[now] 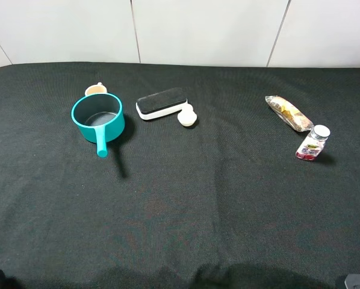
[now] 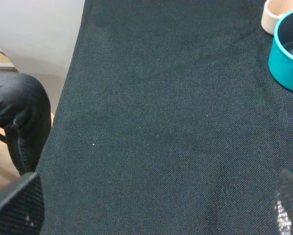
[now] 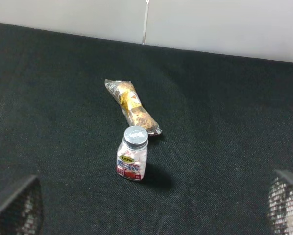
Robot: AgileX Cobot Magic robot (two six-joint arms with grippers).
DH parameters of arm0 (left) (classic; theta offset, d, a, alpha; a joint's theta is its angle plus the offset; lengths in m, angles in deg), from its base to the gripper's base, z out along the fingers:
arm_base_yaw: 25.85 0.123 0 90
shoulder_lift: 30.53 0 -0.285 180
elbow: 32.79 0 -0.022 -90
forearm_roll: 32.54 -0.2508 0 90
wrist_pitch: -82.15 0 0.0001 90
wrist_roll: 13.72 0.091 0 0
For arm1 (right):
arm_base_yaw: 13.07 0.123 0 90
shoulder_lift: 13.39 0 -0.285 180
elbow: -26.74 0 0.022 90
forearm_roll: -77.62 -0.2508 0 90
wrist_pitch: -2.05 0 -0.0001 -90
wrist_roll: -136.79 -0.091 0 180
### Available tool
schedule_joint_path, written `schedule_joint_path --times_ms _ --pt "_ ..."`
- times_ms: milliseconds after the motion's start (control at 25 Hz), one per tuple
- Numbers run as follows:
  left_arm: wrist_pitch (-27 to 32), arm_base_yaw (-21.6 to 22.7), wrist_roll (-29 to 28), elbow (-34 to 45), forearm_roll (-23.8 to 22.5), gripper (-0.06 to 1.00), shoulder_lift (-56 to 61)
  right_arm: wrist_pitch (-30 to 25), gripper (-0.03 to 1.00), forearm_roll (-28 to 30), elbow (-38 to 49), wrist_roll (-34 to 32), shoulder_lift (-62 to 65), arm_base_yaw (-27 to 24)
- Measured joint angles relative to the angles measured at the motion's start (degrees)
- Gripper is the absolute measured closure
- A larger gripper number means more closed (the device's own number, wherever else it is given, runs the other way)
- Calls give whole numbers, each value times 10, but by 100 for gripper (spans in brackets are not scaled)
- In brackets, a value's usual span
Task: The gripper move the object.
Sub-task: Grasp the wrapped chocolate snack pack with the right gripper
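Observation:
The object, a clear packet of tan and brown snack pieces point(image 1: 289, 113), lies on the black table at the back right; it also shows in the right wrist view point(image 3: 132, 106). A small clear bottle with a silver cap point(image 1: 313, 143) stands just in front of it, also seen by the right wrist point(image 3: 133, 153). My right gripper point(image 3: 149, 211) is open and empty, well short of the bottle and packet, with only its fingertips point(image 3: 14, 205) showing. My left gripper point(image 2: 151, 215) is open and empty over bare cloth near the table's left edge.
A teal pot point(image 1: 98, 118) with a handle stands at the back left, a small cream cup point(image 1: 96, 90) behind it. A black-and-white eraser point(image 1: 161, 103) and a white round piece point(image 1: 186, 116) lie beside it. A person's dark trouser leg point(image 2: 19, 117) is off the left edge.

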Motion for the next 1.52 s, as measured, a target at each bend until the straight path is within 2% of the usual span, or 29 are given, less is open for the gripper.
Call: schedule_joint_path --times_ms 520,920,1200,1520 --pt "0 0 0 0 0 -5 0 2 27 9 -1 -11 -27 0" --pt "0 0 0 0 0 -5 0 65 27 23 -73 2 -314 0" --pt "-1 0 0 0 0 -5 0 79 27 34 -154 2 -519 0" --pt "-1 0 0 0 0 -5 0 80 27 64 -258 24 -681 0"
